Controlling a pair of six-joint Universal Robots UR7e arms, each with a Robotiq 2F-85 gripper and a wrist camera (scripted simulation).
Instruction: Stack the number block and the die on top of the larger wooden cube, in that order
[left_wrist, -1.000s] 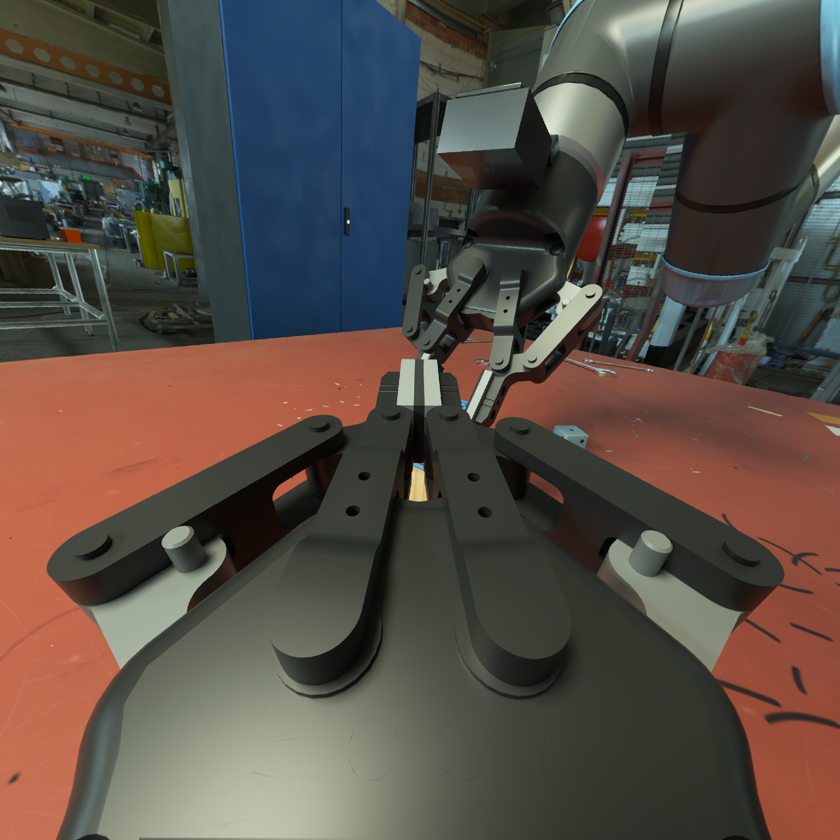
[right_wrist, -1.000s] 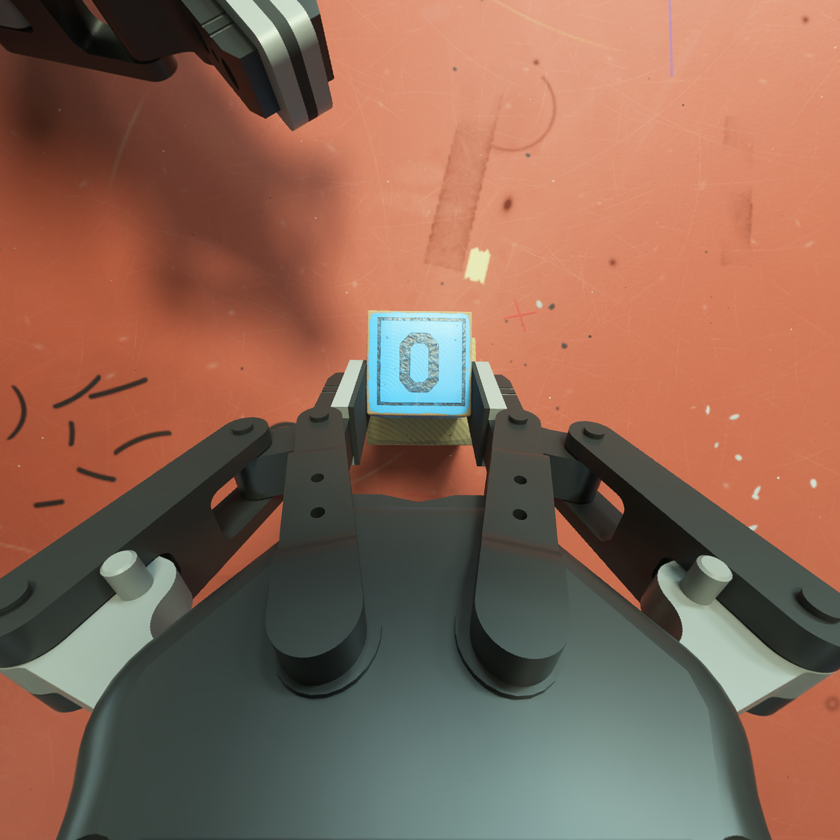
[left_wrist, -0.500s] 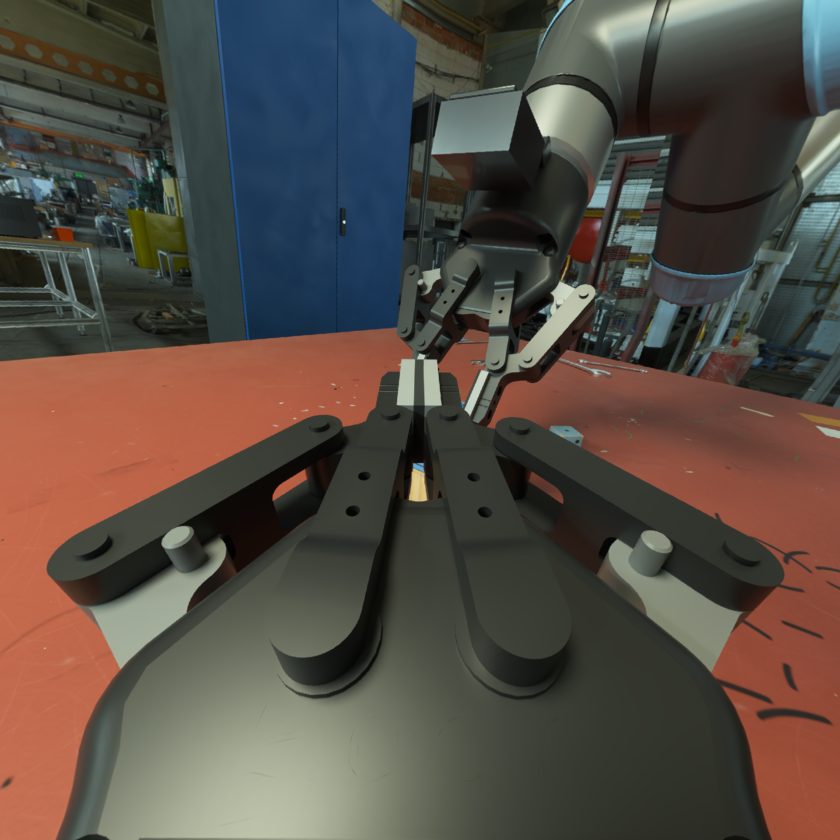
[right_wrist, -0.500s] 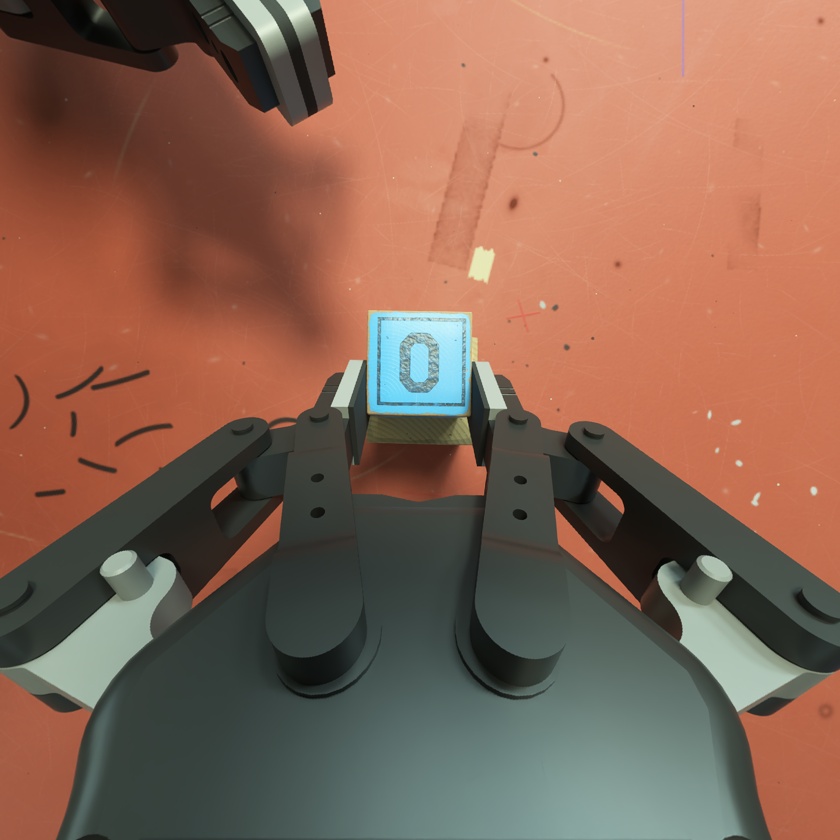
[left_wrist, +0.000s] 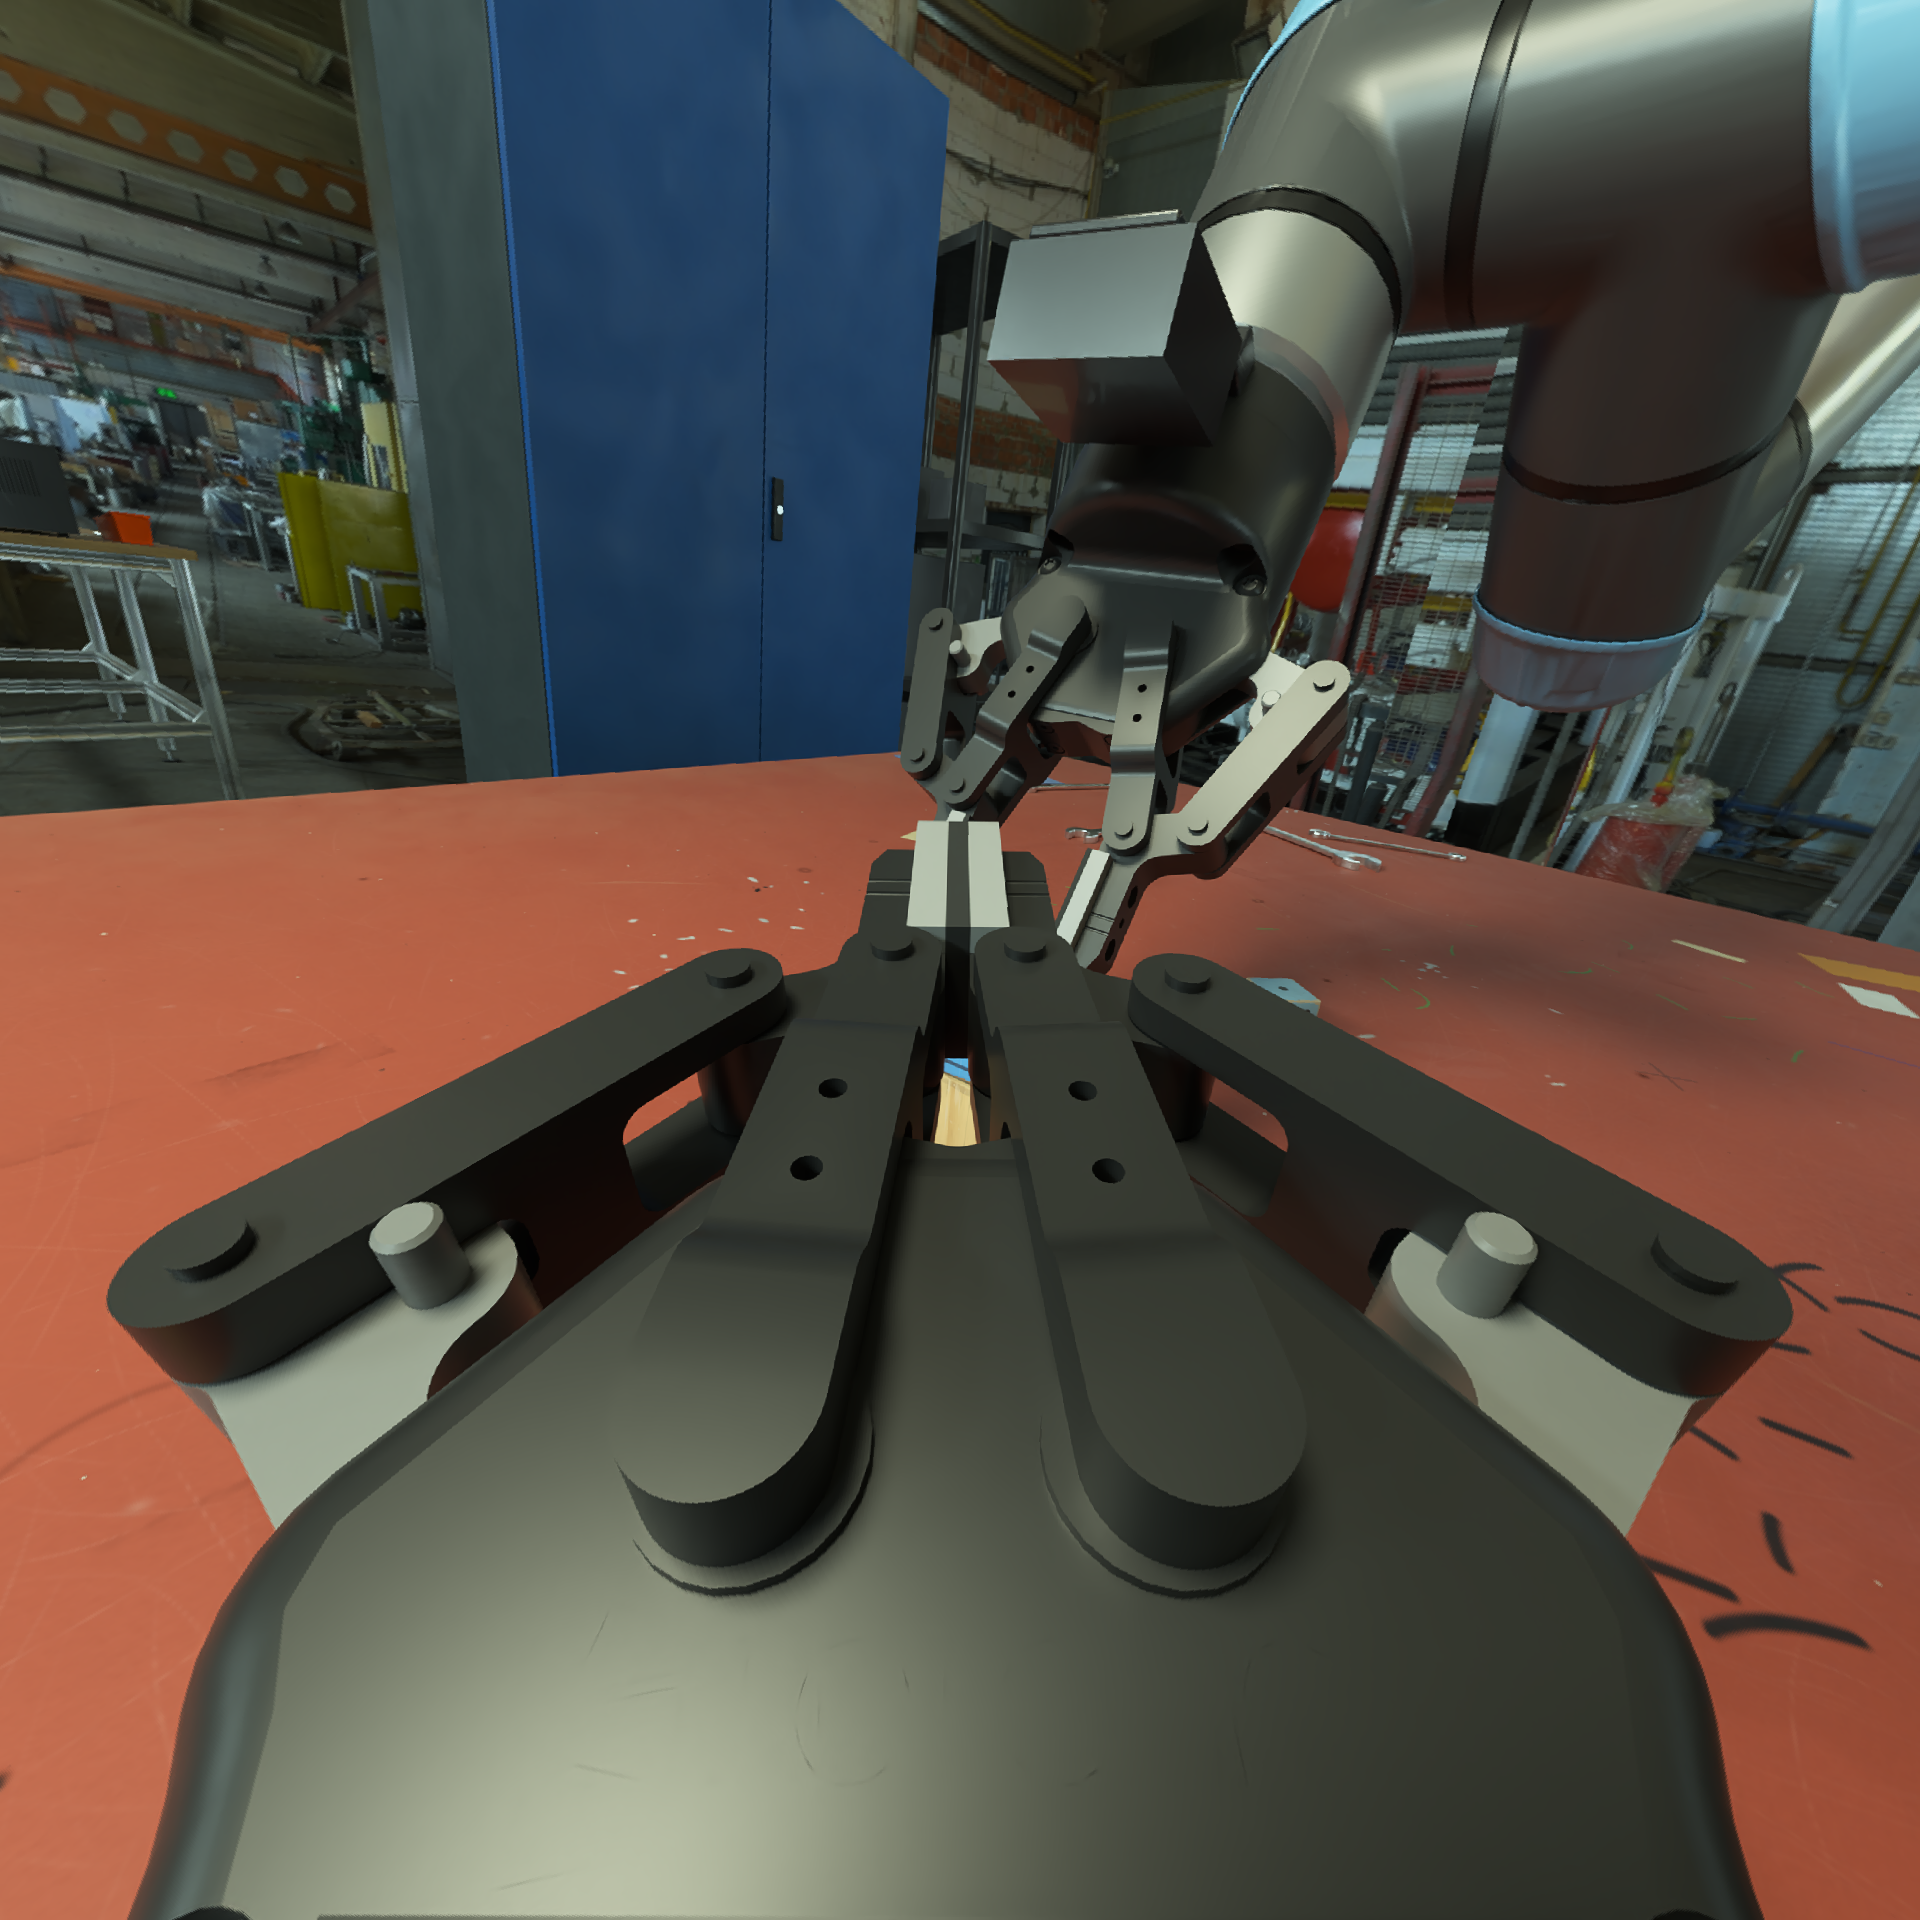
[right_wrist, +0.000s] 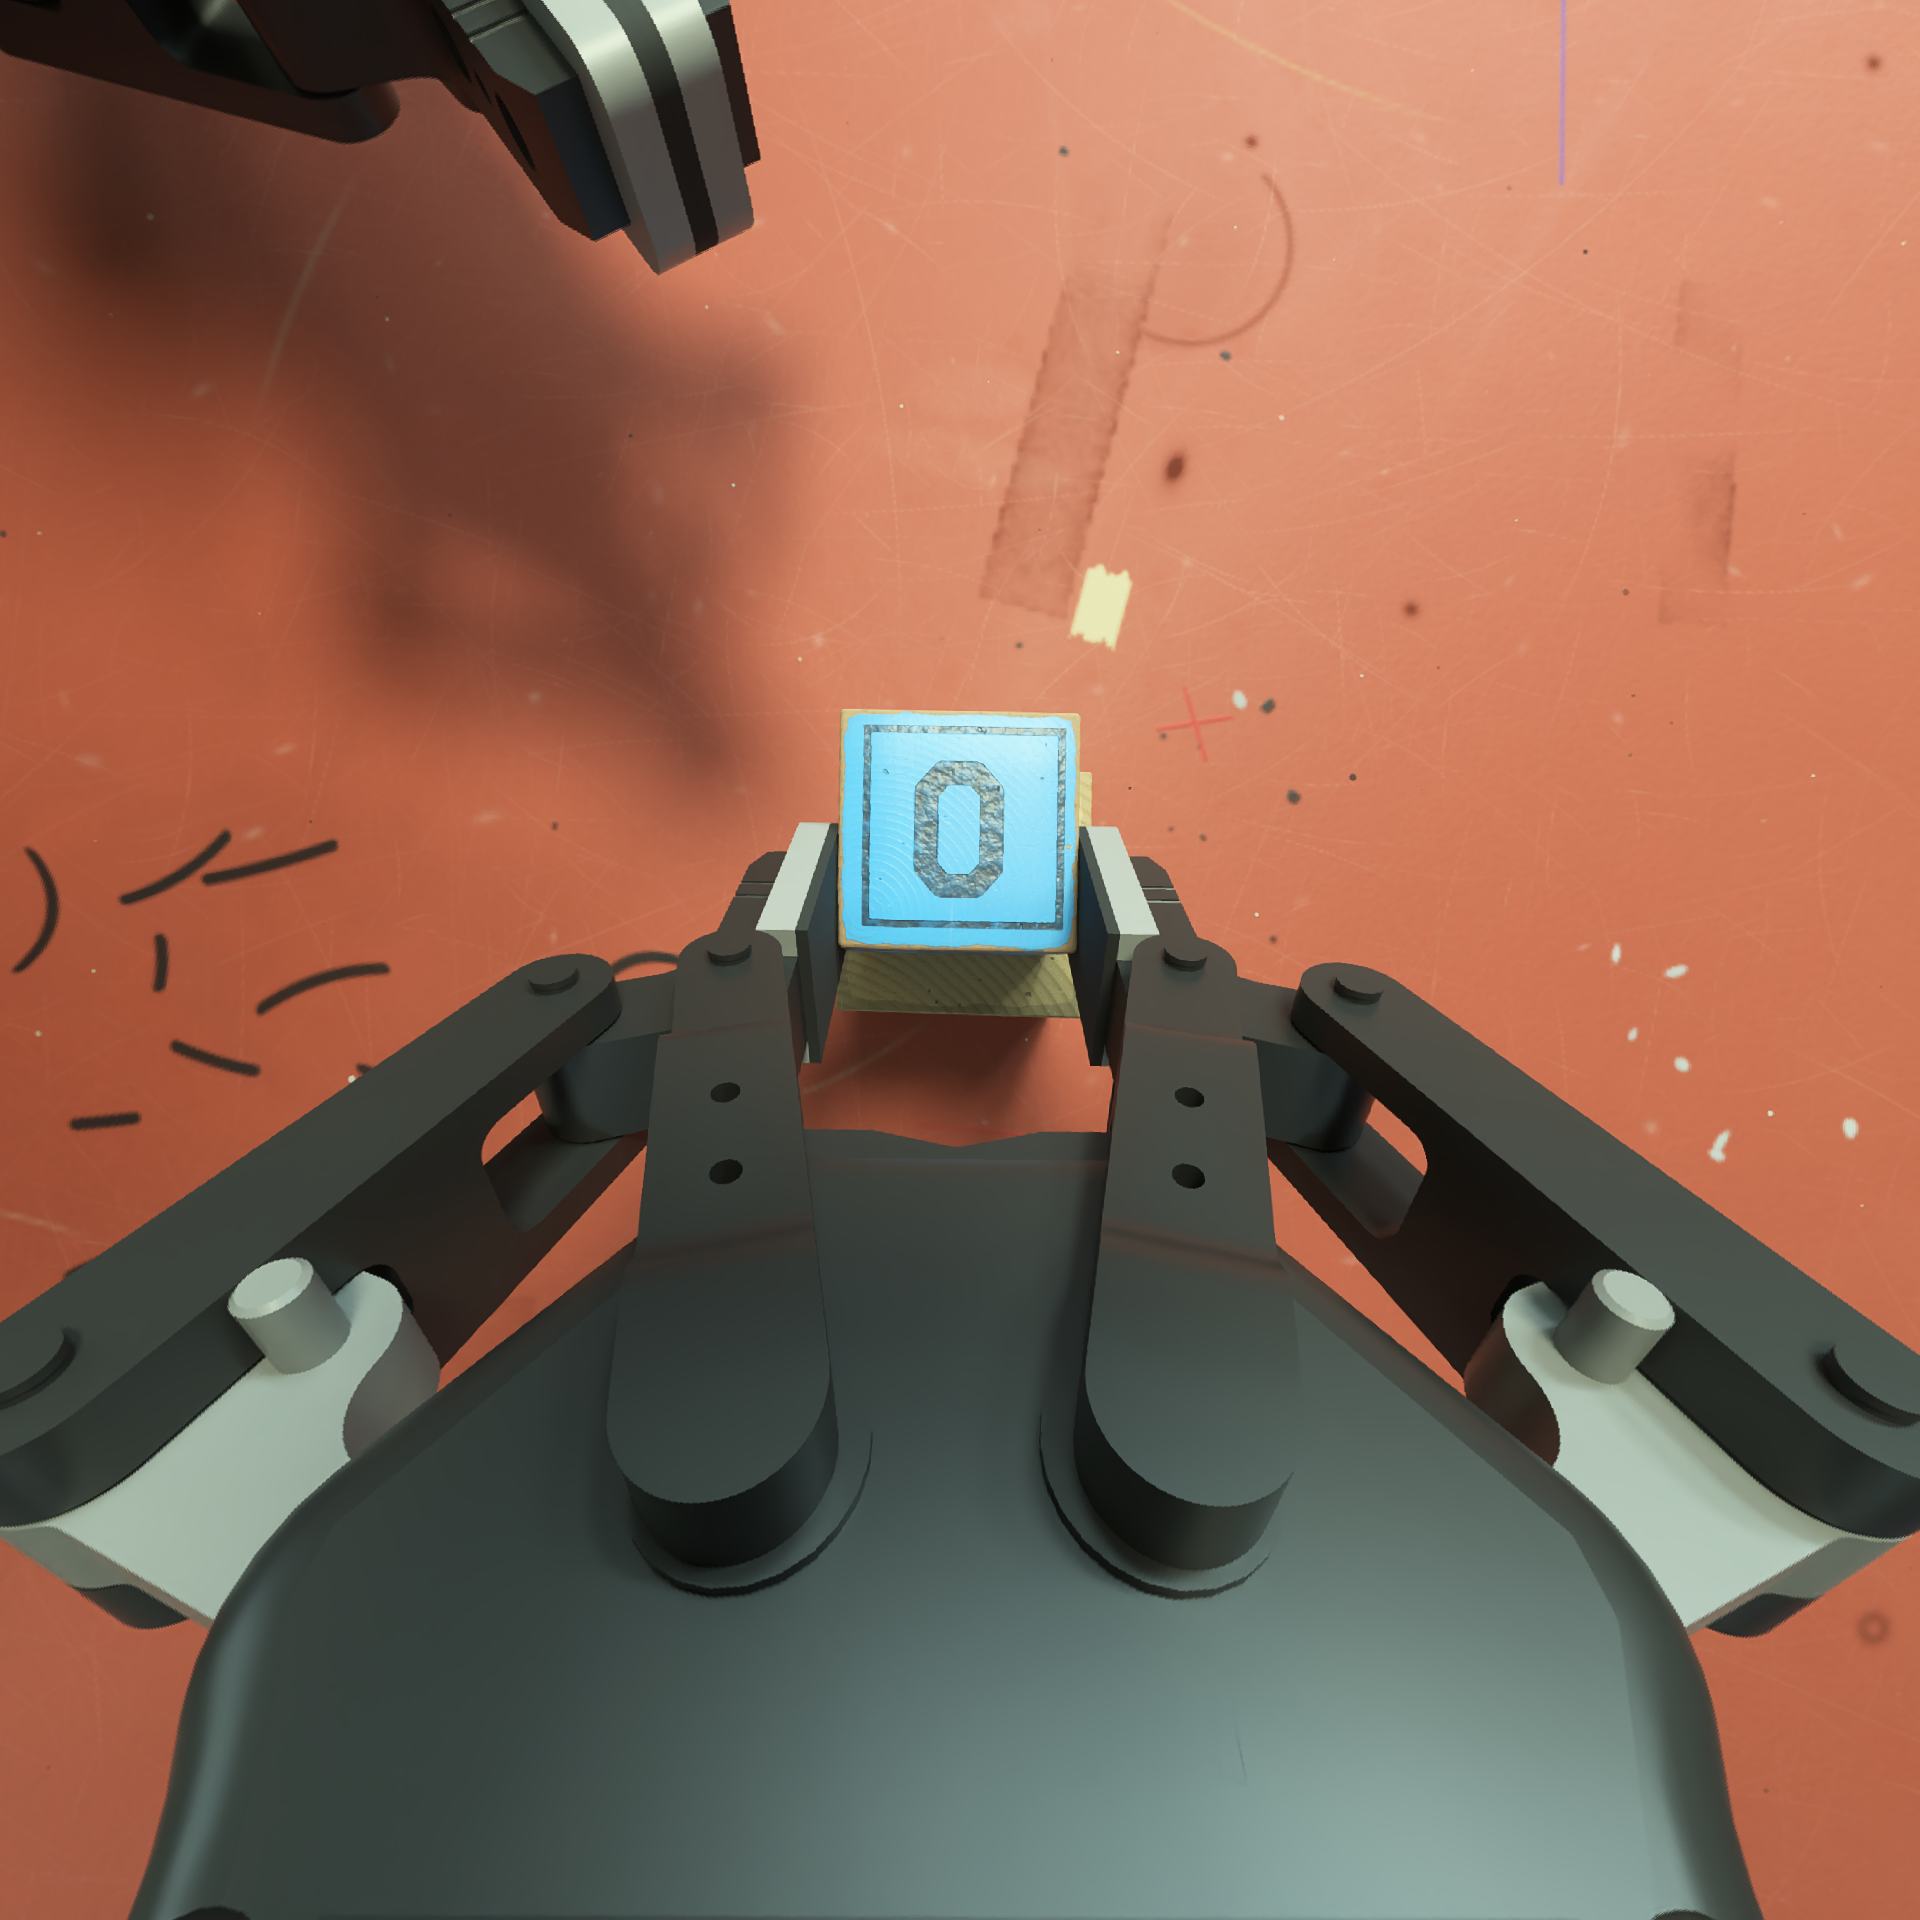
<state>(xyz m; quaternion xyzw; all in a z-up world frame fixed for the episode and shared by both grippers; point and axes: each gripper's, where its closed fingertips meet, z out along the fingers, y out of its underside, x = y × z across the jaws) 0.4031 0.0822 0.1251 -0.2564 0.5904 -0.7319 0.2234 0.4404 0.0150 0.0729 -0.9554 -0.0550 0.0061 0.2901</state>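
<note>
The red table (right_wrist: 1455, 416) carries little; the right gripper (right_wrist: 956, 914) pinches the light, rigid block (right_wrist: 961, 831) by its flat sides; the left gripper (left_wrist: 958, 883) is pressed together, empty.

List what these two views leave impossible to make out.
Wooden cube: right wrist view, mostly covered by the number block; contact unclear.
Die: left wrist view, half hidden behind the left pincer; pips too small.
Number block: left wrist view, nearly hidden behind that shut pincer.

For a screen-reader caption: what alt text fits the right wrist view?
The right gripper clamps a blue-faced number block between its fingers above a scuffed red table. The left gripper, shut, reaches in at the upper left.
</note>
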